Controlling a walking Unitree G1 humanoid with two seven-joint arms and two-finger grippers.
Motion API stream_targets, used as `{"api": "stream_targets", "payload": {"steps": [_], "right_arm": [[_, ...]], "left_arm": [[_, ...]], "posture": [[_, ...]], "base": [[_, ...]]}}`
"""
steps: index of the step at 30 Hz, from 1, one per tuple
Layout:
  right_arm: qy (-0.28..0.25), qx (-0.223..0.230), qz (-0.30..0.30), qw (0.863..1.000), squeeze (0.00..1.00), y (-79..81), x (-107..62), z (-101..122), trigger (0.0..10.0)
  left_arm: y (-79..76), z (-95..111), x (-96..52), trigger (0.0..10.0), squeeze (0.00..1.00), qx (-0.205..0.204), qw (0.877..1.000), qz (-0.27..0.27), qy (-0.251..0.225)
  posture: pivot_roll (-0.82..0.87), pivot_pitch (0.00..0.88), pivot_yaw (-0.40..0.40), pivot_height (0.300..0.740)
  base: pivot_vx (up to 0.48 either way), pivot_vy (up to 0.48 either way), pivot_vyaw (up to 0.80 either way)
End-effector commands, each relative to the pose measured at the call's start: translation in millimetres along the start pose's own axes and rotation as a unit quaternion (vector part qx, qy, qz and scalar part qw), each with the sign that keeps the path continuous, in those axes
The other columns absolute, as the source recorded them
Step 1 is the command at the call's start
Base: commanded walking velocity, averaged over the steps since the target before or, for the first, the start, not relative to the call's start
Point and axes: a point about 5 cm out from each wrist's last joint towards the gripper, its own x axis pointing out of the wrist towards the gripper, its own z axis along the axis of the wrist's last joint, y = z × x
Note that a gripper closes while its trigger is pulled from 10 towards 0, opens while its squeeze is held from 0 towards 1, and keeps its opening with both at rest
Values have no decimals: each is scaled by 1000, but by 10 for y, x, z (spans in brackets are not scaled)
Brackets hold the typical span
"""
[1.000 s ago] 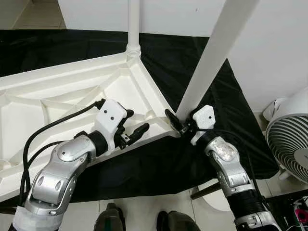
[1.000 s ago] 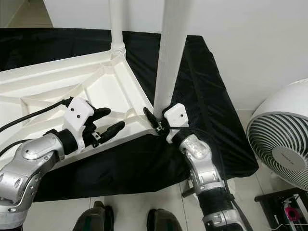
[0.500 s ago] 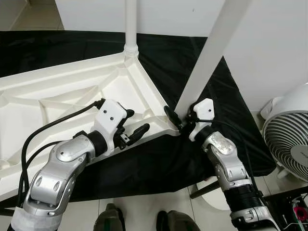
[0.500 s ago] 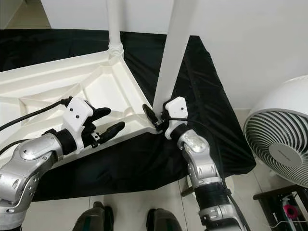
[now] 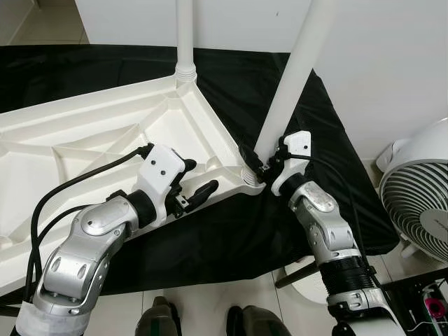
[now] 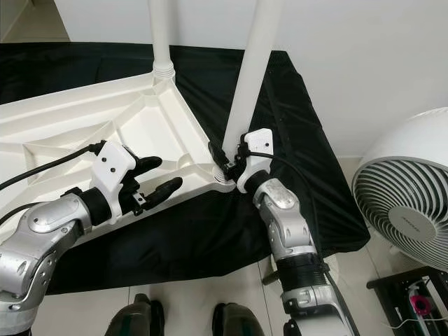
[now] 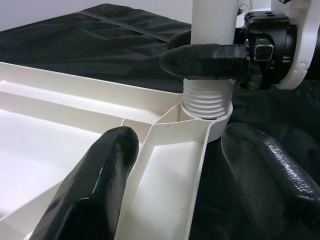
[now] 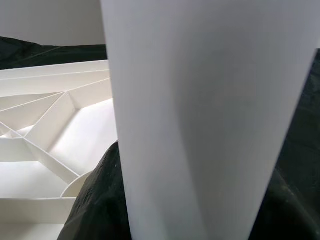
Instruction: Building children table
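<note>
White leg (image 5: 290,84) in right tool (image 5: 260,166)

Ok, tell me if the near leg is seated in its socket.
Partly in. The leg stands in the corner socket, but its threads still show. The right gripper grips it.

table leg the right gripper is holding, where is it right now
The table leg stands in the near-right corner socket of the upturned white tabletop, with the right gripper clamped at its base.

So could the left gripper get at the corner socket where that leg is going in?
Probably yes. The left gripper sits open at the tabletop rim beside the socket, but the right gripper already crowds the leg there.
</note>
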Motion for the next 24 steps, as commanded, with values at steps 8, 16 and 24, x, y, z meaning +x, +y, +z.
{"api": "stream_targets", "payload": {"steps": [8,16,24], "right_arm": [[49,-25,-25,998,0,19,-191,-351,10000],[36,-40,-45,998,0,87,-291,-413,10000],[49,-21,-52,997,0,76,-282,-470,10000]], "left_arm": [[29,-3,-22,10000,0,1,999,33,4],[34,1,-9,10000,0,1,999,35,2],[38,4,5,10000,0,2,999,32,1]], "posture": [[71,123,-54,740],[65,120,-52,740],[64,120,-48,740]], "base": [[0,0,0],[0,0,0],[0,0,0]]}}
